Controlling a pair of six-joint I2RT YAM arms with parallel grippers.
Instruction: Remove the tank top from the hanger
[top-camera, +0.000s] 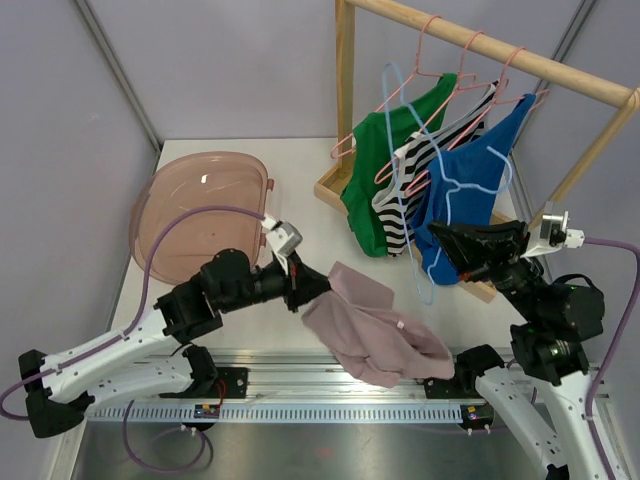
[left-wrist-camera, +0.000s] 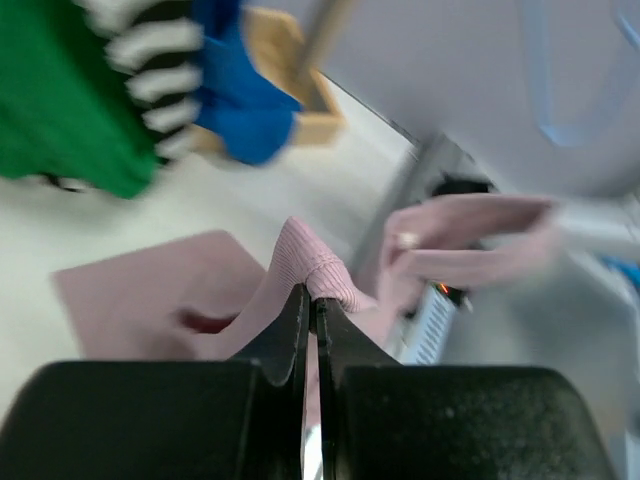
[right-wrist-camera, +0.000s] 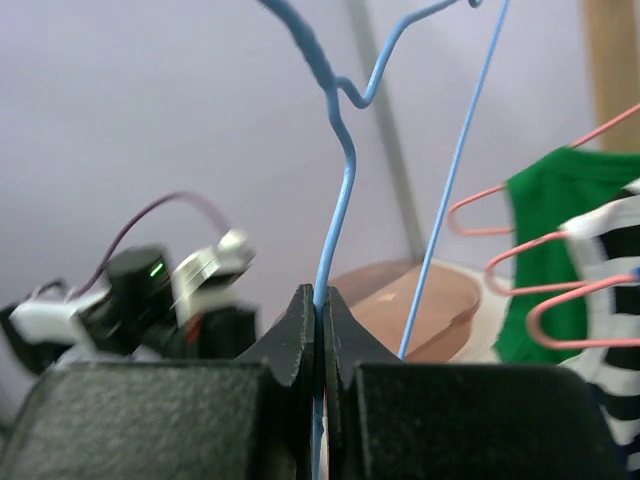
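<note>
Nearest me, at lower centre of the overhead frame, the pink tank top (top-camera: 375, 335) droops free of any hanger, pinched in my left gripper (top-camera: 320, 289), while farther up at right my right gripper (top-camera: 437, 234) is clamped on the blue hanger (right-wrist-camera: 347, 190) wire.

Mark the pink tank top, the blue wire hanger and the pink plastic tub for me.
Pink ribbed fabric tank top (top-camera: 375, 330), top view, middle of the crumpled body.
Light blue wire hanger (right-wrist-camera: 314, 48), right wrist view, twisted neck.
Translucent pink plastic tub (top-camera: 190, 215), top view, bare floor.
</note>
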